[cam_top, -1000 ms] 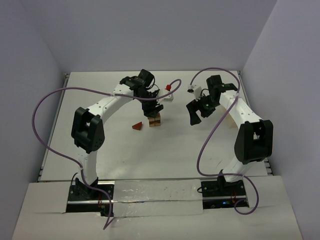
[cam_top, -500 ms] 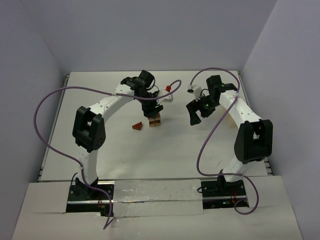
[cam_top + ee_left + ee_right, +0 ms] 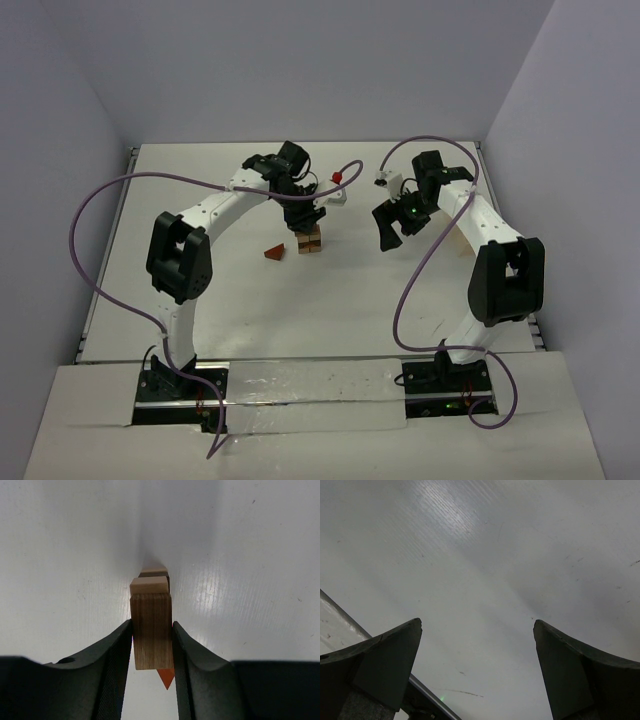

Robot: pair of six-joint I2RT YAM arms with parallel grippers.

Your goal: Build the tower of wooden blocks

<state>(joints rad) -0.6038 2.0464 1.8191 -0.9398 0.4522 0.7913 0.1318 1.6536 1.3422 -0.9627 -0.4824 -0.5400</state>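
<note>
While the left claw [image 3: 152, 625] clamps a tan block [image 3: 151, 610], the right claw [image 3: 477, 665] stands wide over the table [image 3: 485, 555].
Both left fingers [image 3: 117, 650] press the block's sides, block upright. Lighter block [image 3: 154, 572] sits just behind it; red-orange tip [image 3: 165, 677] pokes out below it, can't tell which piece. From above, the short stack [image 3: 310, 241] sits mid-table, between the two arms, left claw at its top, far side; can't tell if the held block rests on it. Red-brown triangle [image 3: 273, 253] lies on the table just left of the stack, not touching. Right claw hangs well right of the stack, touching nothing.
</note>
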